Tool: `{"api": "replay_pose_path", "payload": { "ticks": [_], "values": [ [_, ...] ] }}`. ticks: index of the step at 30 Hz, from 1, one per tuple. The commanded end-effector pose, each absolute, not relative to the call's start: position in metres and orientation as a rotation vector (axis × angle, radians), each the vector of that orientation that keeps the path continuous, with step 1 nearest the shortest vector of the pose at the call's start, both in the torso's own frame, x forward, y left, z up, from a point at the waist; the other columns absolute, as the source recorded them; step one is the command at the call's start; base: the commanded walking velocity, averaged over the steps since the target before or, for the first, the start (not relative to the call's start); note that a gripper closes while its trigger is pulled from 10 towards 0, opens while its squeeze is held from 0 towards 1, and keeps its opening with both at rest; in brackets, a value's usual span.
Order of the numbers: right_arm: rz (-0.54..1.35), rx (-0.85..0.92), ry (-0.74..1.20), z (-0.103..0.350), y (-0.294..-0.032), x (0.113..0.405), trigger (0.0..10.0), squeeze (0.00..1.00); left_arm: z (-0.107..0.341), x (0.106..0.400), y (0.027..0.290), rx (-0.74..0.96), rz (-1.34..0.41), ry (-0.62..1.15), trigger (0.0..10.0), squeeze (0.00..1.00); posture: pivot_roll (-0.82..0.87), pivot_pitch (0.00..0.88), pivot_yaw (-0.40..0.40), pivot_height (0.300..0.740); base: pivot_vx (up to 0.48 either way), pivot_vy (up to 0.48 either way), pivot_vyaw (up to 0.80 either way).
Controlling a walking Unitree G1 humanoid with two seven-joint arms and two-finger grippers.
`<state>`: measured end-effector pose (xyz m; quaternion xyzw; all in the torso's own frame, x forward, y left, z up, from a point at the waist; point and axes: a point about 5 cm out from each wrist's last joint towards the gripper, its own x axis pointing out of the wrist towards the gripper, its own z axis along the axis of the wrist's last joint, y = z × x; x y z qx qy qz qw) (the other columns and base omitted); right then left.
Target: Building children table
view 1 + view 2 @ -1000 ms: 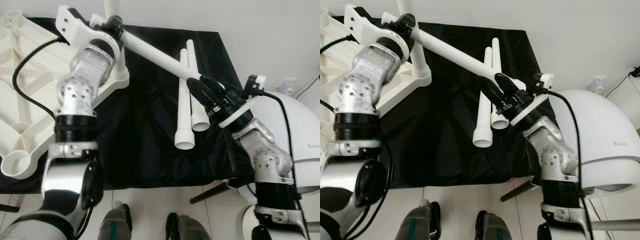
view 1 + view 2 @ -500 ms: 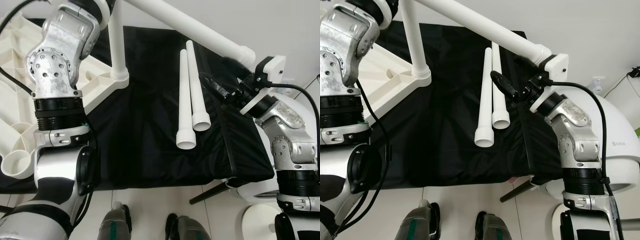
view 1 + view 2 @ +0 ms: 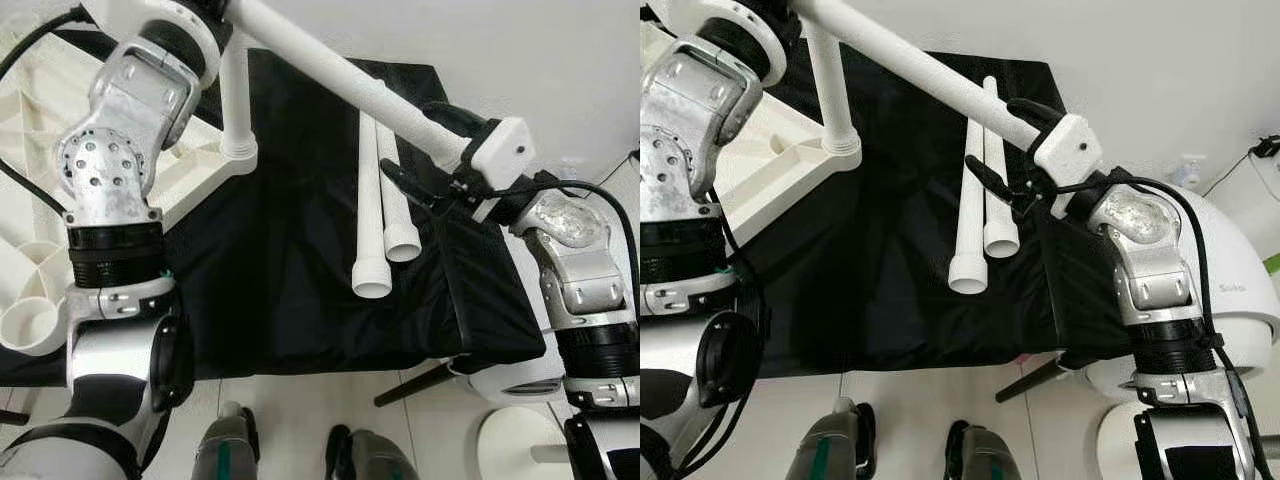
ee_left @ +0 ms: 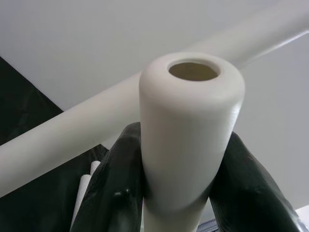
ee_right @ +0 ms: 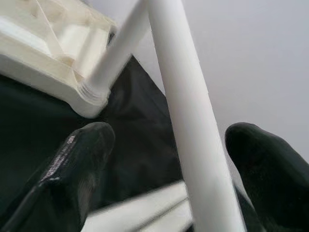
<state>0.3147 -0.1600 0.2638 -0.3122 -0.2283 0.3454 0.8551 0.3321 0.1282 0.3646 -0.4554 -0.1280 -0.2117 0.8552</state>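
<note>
Left jaws clamp a table leg; right jaws gape around it.

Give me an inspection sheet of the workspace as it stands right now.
Surface: black cloth over the work area, rumpled, hanging off the robot's right edge.
Job's things: white tabletop lies underside up at the left; one leg stands upright in its corner socket; a long leg is held in the air; two spare legs lie side by side on the cloth.
Clutter: nothing seen.
Grippers: left gripper shut on the long leg's end; right gripper open, fingers either side of the long leg.
Cables: black cables along both arms.
Surroundings: white wall; white rounded appliance at the right; pale floor.
</note>
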Motion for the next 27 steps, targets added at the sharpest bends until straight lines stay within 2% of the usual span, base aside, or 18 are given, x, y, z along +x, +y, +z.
{"api": "replay_pose_path", "payload": {
  "ticks": [1,10,24,25,26,27],
  "values": [
    [0.662,-0.753,-0.472,0.265,-0.165,0.322,10.0,0.00,0.375,0.318,0.115,-0.916,-0.660,-0.376,10.0,0.00,0.06,0.139,-0.083,0.740,0.000,0.000,0.00],
    [0.532,-0.889,-0.426,0.264,-0.166,0.342,10.0,0.00,0.377,0.311,0.106,-0.913,-0.678,-0.387,10.0,0.00,0.07,0.145,-0.087,0.740,0.000,0.000,0.00],
    [0.367,-0.952,-0.383,0.267,-0.174,0.363,9.8,0.00,0.377,0.307,0.102,-0.912,-0.675,-0.397,10.0,0.00,0.07,0.149,-0.096,0.740,0.000,0.000,0.00],
    [0.361,-0.959,-0.380,0.266,-0.175,0.364,7.9,0.00,0.376,0.307,0.102,-0.911,-0.674,-0.395,10.0,0.00,0.07,0.149,-0.096,0.740,0.000,0.000,0.00],
    [0.365,-0.954,-0.369,0.265,-0.175,0.364,2.2,0.00,0.376,0.307,0.102,-0.911,-0.673,-0.395,10.0,0.00,0.07,0.150,-0.097,0.740,0.000,0.000,0.00],
    [0.365,-0.954,-0.369,0.265,-0.175,0.364,2.2,0.00,0.376,0.307,0.102,-0.911,-0.673,-0.395,10.0,0.00,0.07,0.150,-0.097,0.740,0.000,0.000,0.00]
  ]
}}
